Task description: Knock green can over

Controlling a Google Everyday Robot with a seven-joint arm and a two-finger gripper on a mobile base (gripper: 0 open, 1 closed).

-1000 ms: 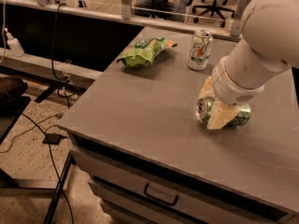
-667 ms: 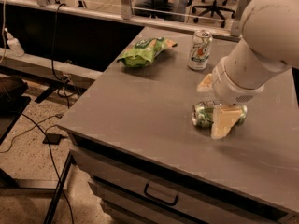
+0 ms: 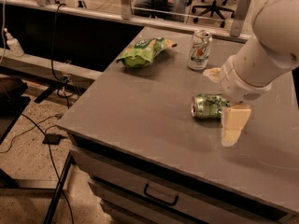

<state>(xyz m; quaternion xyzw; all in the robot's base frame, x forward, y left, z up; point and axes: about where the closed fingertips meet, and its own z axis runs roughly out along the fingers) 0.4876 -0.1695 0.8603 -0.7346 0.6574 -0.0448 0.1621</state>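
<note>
Green can (image 3: pixel 207 106) lying on its side on the grey table (image 3: pixel 135 111), toward the right edge and about midway between the front and back edges, its silver top facing the left edge. Gripper (image 3: pixel 218 107), on a bulky white arm, sits at the can's right end with its jaws spread open, one pale jaw nearer the front edge and the other behind the can. White-silver can (image 3: pixel 200 49) stands upright near the back edge. Green snack bag (image 3: pixel 144 52) lies toward the back left corner.

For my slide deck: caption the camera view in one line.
Green can lies on its side on the grey table, the open gripper at its bottom end.
</note>
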